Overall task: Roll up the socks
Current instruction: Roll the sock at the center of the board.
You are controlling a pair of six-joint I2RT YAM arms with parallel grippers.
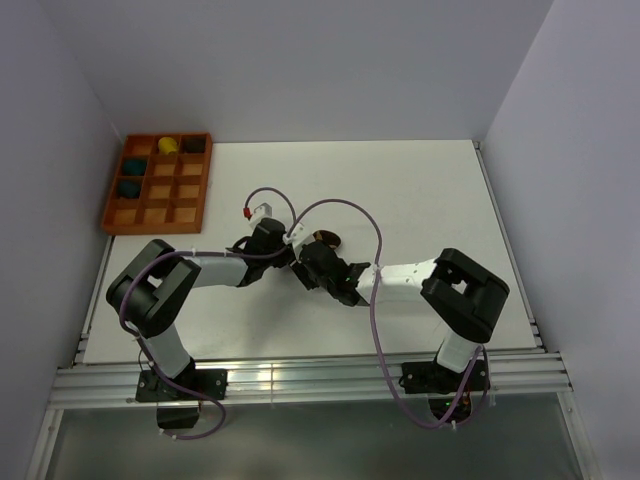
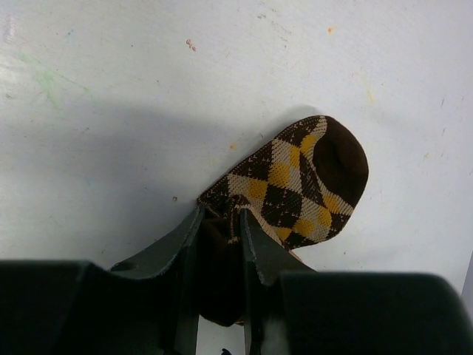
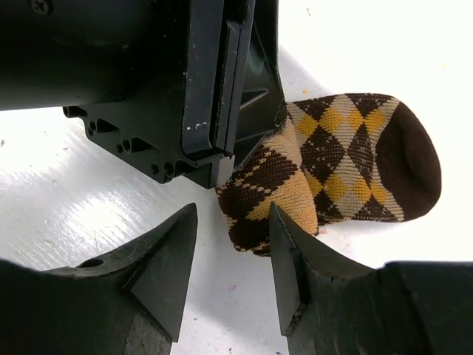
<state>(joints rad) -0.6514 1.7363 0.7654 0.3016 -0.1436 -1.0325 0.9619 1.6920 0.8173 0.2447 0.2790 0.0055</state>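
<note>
Here, mid-roll: my left end effector [image 2: 220, 222] pinches the dark-brown cuff end of the argyle socks [image 2: 295, 185], its jaws narrow with fabric bunched between them. The socks lie near the middle of the white bench [image 1: 420, 190], with the toe end flat and only the near end folded over. My right end effector [image 3: 233, 214] stands open and holds nothing, its tips just beside the folded edge. Both arms reach inward, wrists low and nearly meeting over the socks. Next, I judge, the right must catch that fold as the left lets go, and turn it toward the toe.
</note>
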